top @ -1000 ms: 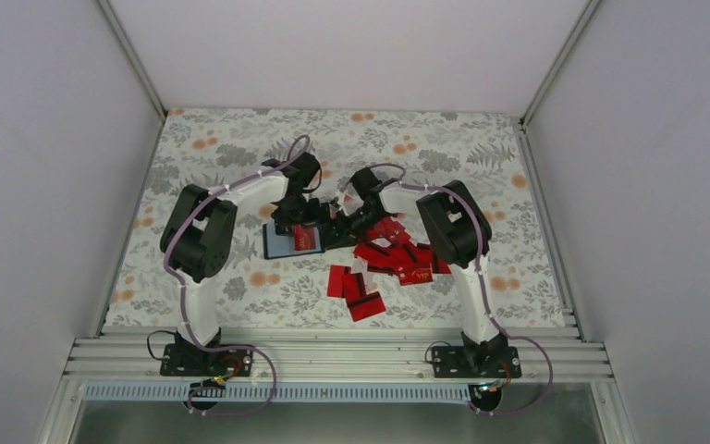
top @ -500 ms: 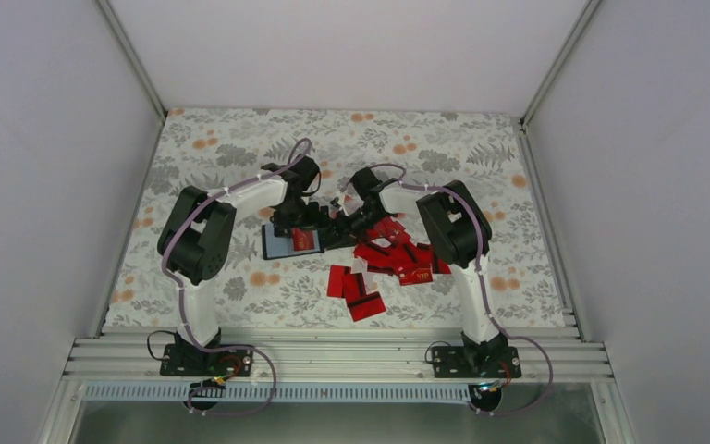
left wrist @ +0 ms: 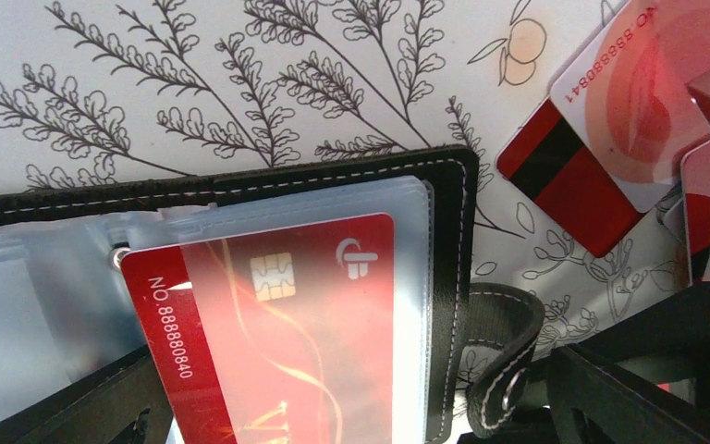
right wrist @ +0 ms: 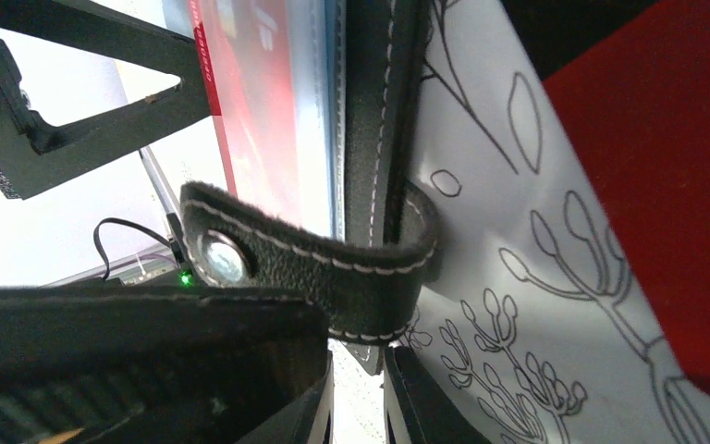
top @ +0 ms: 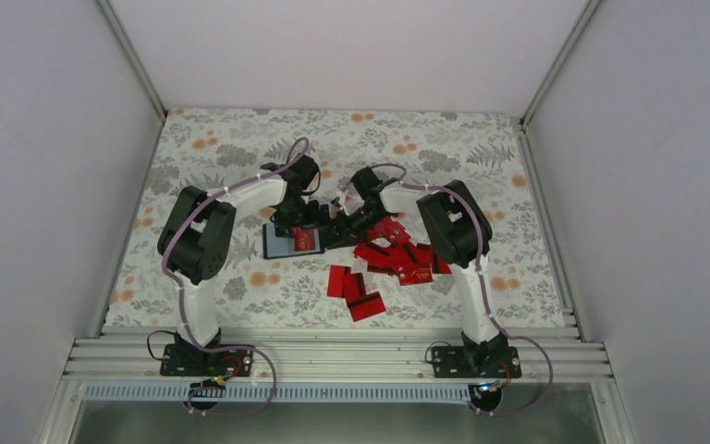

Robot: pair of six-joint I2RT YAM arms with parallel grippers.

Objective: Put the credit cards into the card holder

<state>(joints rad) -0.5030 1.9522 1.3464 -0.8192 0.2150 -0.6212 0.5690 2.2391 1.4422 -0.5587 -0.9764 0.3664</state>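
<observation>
The wallet (top: 275,246) lies open near the middle of the table (top: 222,148). One red card (left wrist: 277,314) is seen most of the way inside its clear pocket (left wrist: 413,231); in the left wrist view only the numbered strip at 9 o'clock is left uncovered.

Over the last second hardly anything is changed. Wallet and card are kept where they were, and both arms are held all but still.

The left gripper (top: 294,218) is held spread wide over the wallet with nothing between its fingers, so the card is judged released. The right gripper (right wrist: 356,407), at 3 o'clock of the wallet, is nearly pressed together and appears to pinch the snap tab (right wrist: 333,268), steadying the wallet.

The loose cards (top: 397,259), heaped at 4 o'clock of the wallet, are yet to be loaded.
</observation>
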